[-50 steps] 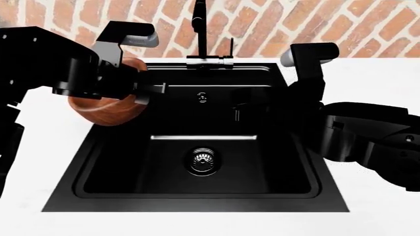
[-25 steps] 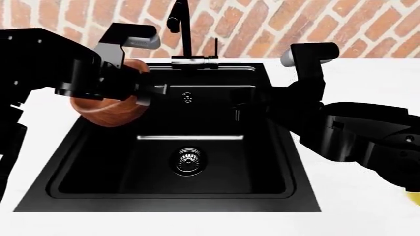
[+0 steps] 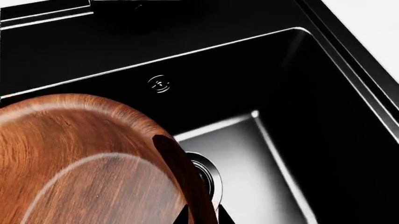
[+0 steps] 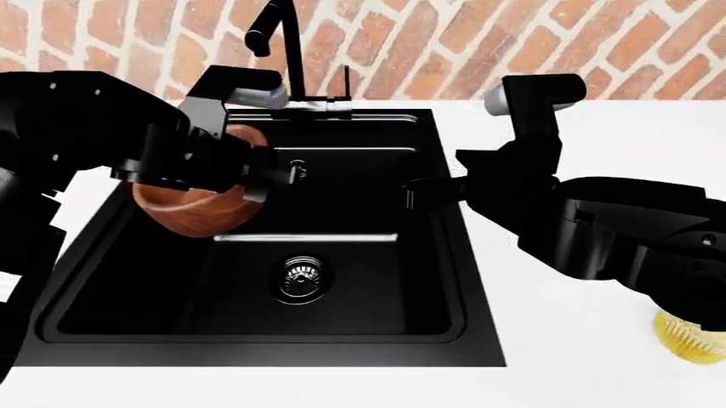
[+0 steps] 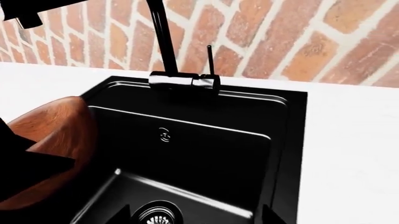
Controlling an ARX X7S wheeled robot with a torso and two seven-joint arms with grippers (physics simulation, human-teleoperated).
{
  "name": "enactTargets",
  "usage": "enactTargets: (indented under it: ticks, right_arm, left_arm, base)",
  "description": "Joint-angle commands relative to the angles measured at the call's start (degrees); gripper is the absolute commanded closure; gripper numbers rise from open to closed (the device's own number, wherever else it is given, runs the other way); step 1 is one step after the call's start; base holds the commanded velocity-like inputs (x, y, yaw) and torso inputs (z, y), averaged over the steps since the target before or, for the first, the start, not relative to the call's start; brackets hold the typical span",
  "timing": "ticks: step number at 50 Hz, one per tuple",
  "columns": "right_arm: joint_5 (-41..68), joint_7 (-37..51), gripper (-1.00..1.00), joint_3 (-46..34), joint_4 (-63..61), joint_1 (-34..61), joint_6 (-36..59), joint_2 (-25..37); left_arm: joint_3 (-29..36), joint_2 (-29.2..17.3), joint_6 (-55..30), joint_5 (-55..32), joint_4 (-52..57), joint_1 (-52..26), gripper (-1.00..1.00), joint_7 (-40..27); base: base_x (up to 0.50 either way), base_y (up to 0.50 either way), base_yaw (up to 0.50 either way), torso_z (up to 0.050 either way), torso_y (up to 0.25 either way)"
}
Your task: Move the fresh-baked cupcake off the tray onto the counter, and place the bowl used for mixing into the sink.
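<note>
While the left wrist view shows the bowl [image 3: 81, 163] above the sink [image 3: 324, 154], rim near the drain [image 3: 209, 175], one finger edge crosses that rim. Head view: left gripper [image 4: 233, 166] clamped on the bowl at 10 o'clock over the basin; right gripper [image 4: 426, 189] at 3 o'clock, can't tell its state; cupcake [image 4: 689, 336] on the counter [image 4: 567, 340] at 4 o'clock. Right wrist view: bowl at basin's edge, faucet [image 5: 165, 51] behind.

The head view looks forward and down from above onto the whole sink [image 4: 340, 340], with the brick wall [image 4: 454, 42] beyond. The left wrist view sits close over the basin, facing down past the bowl [image 3: 81, 158]. The right wrist view looks from low over the basin toward the faucet [image 5: 163, 42] and wall. All three share the drain [image 4: 302, 274].
</note>
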Motion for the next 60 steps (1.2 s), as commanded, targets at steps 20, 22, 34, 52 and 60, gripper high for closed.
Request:
enactTargets:
  ticks: [20,22,34,52,60]
  right_arm:
    - [-0.5,0.1,-1.00,0.3,0.0,-0.2,0.2,0.0]
    - [-0.4,0.0,-1.00,0.4,0.0,-0.2,0.1,0.0]
    - [-0.1,0.1,-1.00,0.5,0.1,-0.2,0.5,-0.1]
    - [-0.8,0.2,-1.00,0.8,-0.1,-0.5,0.0,0.0]
    - [-0.7,0.2,-1.00,0.9,-0.1,-0.6,0.1,0.0]
  left_arm:
    - [11.0,8.1,4.7,9.6,-17.0,1.2,1.00,18.1]
    - [11.7,8.9,5.3,10.3,-18.2,1.2,1.00,19.4]
    - [12.5,10.0,5.8,11.1,-19.6,0.8,1.00,20.7]
    - [13.7,11.0,6.5,12.4,-22.1,0.6,1.00,22.7]
    - [20.7,19.8,10.8,20.7,-37.5,0.1,1.00,36.3]
  base:
    - [0.00,-0.05,0.00,0.000,0.001]
    - [0.00,0.00,0.00,0.000,0.000]
    - [0.06,0.00,0.00,0.000,0.001]
    - [0.09,0.00,0.00,0.000,0.001]
    - [0.00,0.00,0.00,0.000,0.000]
